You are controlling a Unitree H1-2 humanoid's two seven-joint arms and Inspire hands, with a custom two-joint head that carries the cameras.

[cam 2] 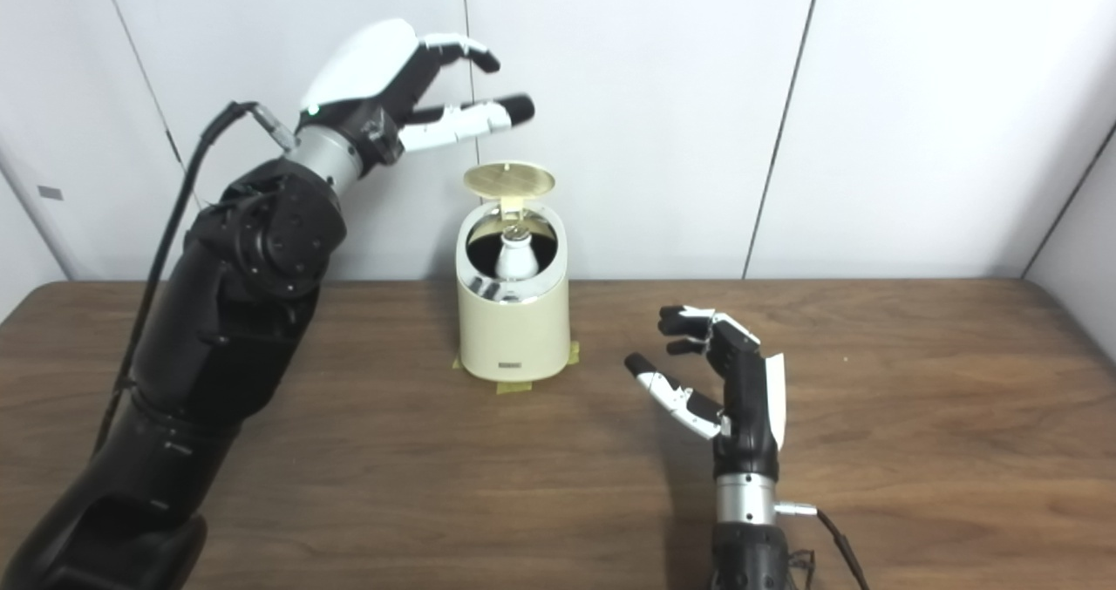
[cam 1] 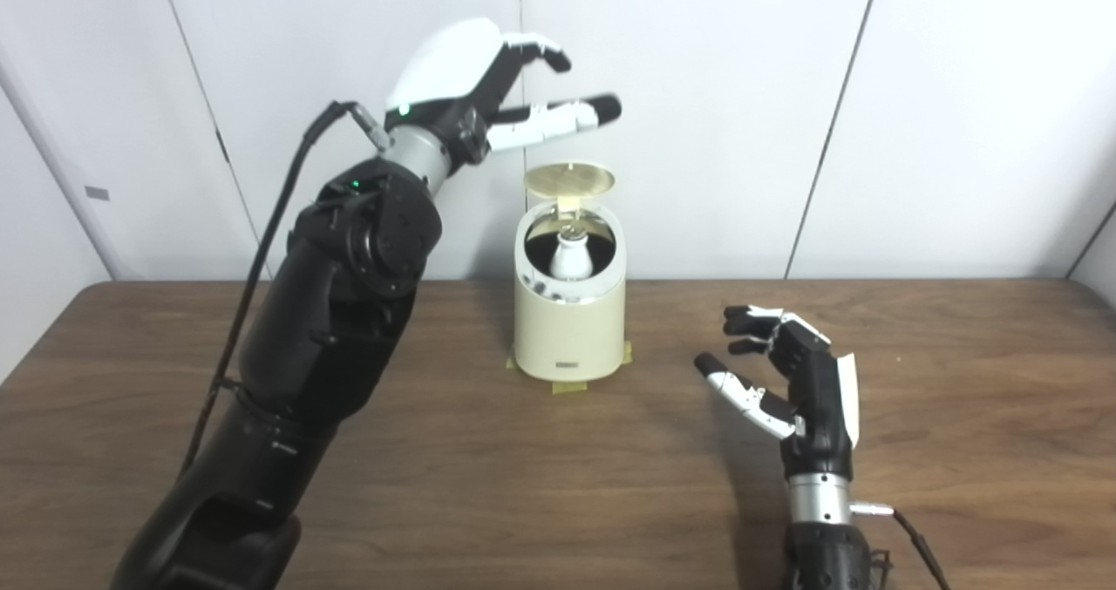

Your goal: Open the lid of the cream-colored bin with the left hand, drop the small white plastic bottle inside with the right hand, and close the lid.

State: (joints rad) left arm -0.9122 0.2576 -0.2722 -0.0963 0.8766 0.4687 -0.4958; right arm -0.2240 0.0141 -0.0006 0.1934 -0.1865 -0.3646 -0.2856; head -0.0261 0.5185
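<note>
So the cream bin (cam 1: 568, 311) sits mid-table, lid (cam 1: 571, 179) up, white bottle (cam 1: 571, 257) inside it. Left hand (cam 1: 475, 84) raised above the lid, fingers spread, empty. Right hand (cam 1: 789, 381) low over the table, fingers apart, holding nothing

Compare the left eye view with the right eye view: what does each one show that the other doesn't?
Only the left eye view shows more wall at the far left. Only the right eye view shows more wall at the far right. Both show the lid raised, the bottle inside, the left hand open above the lid, and the right hand open over the table.
</note>
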